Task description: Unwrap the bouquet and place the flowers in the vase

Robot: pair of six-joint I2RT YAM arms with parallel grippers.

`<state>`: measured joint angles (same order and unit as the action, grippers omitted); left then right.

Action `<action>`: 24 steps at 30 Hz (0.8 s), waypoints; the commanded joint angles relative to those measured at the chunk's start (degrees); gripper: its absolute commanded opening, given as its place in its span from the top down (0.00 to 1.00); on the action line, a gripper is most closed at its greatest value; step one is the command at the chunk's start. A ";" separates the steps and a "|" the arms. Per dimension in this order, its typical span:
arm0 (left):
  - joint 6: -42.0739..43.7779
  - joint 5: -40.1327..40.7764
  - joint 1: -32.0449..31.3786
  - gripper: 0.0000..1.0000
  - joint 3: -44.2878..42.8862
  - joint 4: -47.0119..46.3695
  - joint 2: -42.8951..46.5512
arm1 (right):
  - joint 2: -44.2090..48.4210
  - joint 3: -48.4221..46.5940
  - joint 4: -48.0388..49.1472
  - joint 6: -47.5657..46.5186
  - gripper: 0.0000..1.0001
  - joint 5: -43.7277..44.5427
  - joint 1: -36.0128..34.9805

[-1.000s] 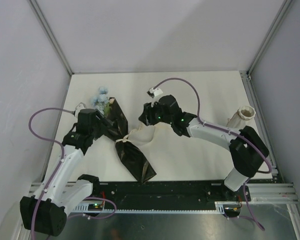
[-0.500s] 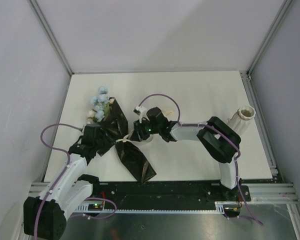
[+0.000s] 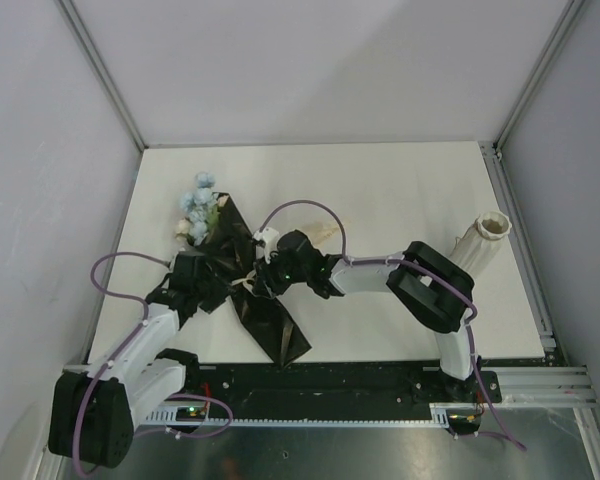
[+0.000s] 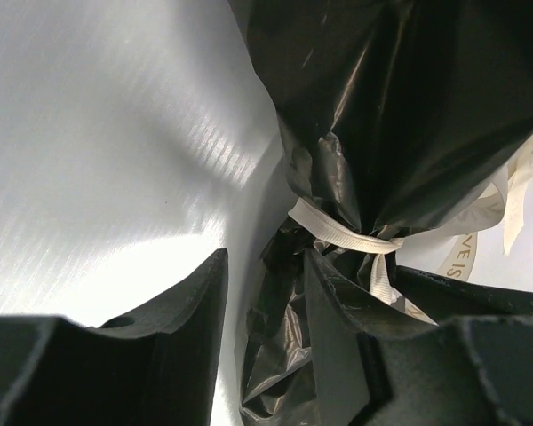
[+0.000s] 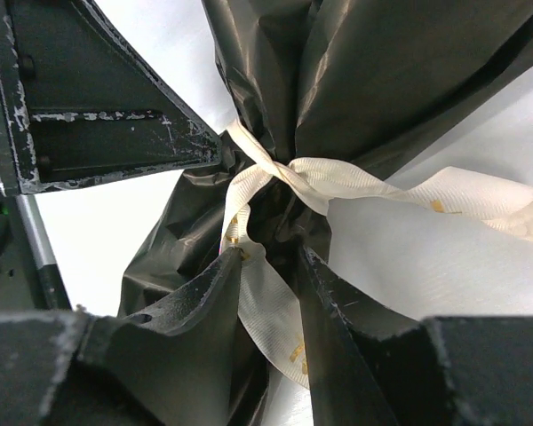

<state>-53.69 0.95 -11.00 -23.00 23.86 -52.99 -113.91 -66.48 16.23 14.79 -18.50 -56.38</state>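
Observation:
The bouquet (image 3: 277,328) lies slantwise on the white table, its black paper pinched at the waist by a cream ribbon (image 5: 355,182). Pale blue and cream flowers (image 3: 198,205) stick out of its far left end. My left gripper (image 3: 215,285) sits at the waist from the left. In the left wrist view its jaws (image 4: 265,266) stand apart around crumpled black paper, with a gap beside the left finger. My right gripper (image 3: 267,275) meets the knot from the right. Its jaws (image 5: 269,257) are open, straddling a ribbon tail just below the knot. The vase (image 3: 485,238) stands far right.
A ribbon tail with gold print (image 4: 466,257) trails past the knot. A second tail (image 3: 325,232) lies on the table behind the right arm. Grey walls and metal frame posts close in the table on three sides.
Both grippers have closed in on the tied waist, the left from the left and the right reaching further left and down over the ribbon. The left jaws have narrowed.

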 commanded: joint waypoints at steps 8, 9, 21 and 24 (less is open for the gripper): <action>0.54 0.14 -0.07 0.62 1.31 -5.87 -1.14 | -0.70 -1.90 2.29 -7.13 0.55 10.75 -1.66; 0.70 0.17 -0.07 0.63 1.35 -6.07 -1.23 | -0.53 -1.90 2.87 -7.62 0.55 11.33 -1.64; 5.20 -3.22 -0.07 0.56 -0.40 -6.58 -4.33 | 6.32 -2.38 -0.61 -6.31 0.59 9.59 1.79; 5.76 -4.60 -0.07 0.52 -0.75 -6.73 -4.93 | 5.39 -2.77 0.72 -5.68 0.59 6.25 3.78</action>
<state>-50.63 -1.06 -11.00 -22.31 17.10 -56.88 -110.02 -66.83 14.94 8.82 -8.95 -55.22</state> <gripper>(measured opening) 0.456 0.410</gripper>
